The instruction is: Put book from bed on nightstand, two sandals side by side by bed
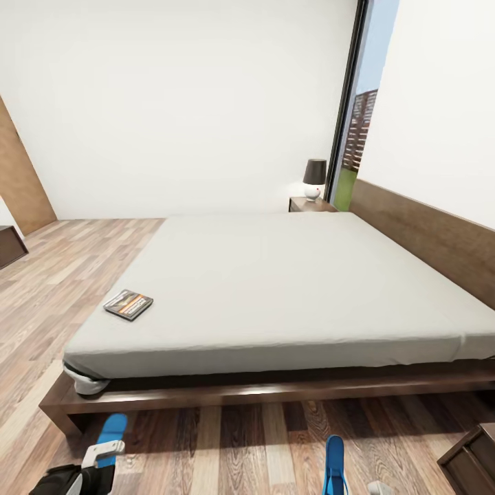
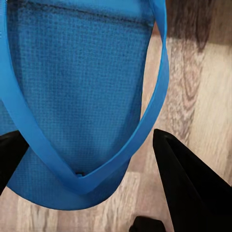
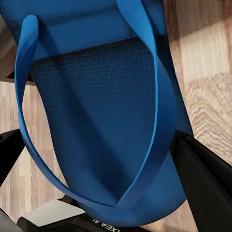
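The book lies flat on the grey mattress of the bed, near its front left corner. One blue sandal sits just above the floor in front of the bed's corner. My left gripper is shut across its toe end. The other sandal stands edge-on further right, and my right gripper is shut on it. A nightstand stands at the bed's far side beside the headboard. Another nightstand shows at the near right.
A dark-shaded lamp stands on the far nightstand next to a tall window. Wood-plank floor runs along the left of the bed. A dark piece of furniture sits at the left edge.
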`<state>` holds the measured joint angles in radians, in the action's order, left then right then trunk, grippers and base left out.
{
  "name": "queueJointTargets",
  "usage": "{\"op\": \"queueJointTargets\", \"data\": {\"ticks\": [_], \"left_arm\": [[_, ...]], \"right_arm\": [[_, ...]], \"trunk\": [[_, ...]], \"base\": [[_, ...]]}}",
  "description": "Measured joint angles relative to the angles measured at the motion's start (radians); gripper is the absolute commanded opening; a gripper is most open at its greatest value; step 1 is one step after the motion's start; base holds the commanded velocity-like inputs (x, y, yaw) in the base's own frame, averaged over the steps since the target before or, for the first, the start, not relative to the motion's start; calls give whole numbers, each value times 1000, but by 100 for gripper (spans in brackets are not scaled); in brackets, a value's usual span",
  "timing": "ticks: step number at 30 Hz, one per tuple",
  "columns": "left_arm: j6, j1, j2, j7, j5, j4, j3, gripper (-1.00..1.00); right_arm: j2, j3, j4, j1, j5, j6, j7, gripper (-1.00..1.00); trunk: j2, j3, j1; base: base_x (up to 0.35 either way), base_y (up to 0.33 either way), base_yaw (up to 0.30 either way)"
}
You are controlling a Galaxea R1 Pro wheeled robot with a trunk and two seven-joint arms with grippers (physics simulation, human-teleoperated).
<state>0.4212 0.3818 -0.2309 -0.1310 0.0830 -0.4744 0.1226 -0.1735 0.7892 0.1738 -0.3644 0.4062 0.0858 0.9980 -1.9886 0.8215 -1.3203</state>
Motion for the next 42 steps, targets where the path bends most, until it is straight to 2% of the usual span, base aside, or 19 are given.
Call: {"op": "queueJointTargets", "data": {"ticks": [4, 6, 7, 10, 12, 15, 16, 17, 19, 23, 32, 42], "left_arm": [[-3, 0, 13, -2, 0, 1, 0, -100], [-3, 0, 18, 0, 0, 4, 0, -100], [-3, 0, 20, -2, -1, 5, 0, -100], [-4, 0, 28, -2, 0, 6, 0, -100], [-3, 0, 35, 0, 1, 6, -1, -100], [-5, 0, 45, 0, 1, 7, 0, -100], [-5, 0, 48, -2, 1, 7, 1, -100], [-5, 0, 56, -3, 3, 7, 0, -100], [-5, 0, 67, -2, 2, 7, 0, -100], [-5, 0, 77, -3, 1, 7, 0, -100], [-5, -2, 84, -3, 1, 7, 2, -100], [-5, -2, 85, 0, 1, 8, 1, -100]], "right_arm": [[-3, 3, 8, 0, -1, 12, 15, -100], [-27, 4, 16, -1, -1, 37, 34, -100], [-49, 3, 20, -2, -1, 93, 51, -100], [-72, 4, 51, -6, -5, 274, 110, -100], [-78, 6, 110, -7, -8, 371, 162, -100], [-80, 4, 215, -7, -9, 472, 258, -100], [-82, 7, 272, -9, -15, 562, 361, -100], [-82, 5, 313, -10, -12, 604, 402, -100], [-82, 4, 347, -10, -11, 647, 422, -100], [-79, 3, 387, -10, -12, 668, 430, -100], [-76, 1, 396, -10, -11, 661, 421, -100], [-77, 2, 398, -10, -11, 667, 426, -100]], "trunk": [[0, 0, 0], [0, 0, 0], [0, 0, 0], [0, 0, 0], [0, 0, 0], [0, 0, 0], [0, 0, 0], [0, 0, 0], [0, 0, 0], [0, 0, 0], [0, 0, 0], [-70, 31, -38]], "base": [[0, 0, 0], [0, 0, 0], [0, 0, 0], [0, 0, 0], [0, 0, 0], [0, 0, 0], [0, 0, 0], [0, 0, 0], [0, 0, 0], [0, 0, 0], [0, 0, 0], [0, 0, 0]]}}
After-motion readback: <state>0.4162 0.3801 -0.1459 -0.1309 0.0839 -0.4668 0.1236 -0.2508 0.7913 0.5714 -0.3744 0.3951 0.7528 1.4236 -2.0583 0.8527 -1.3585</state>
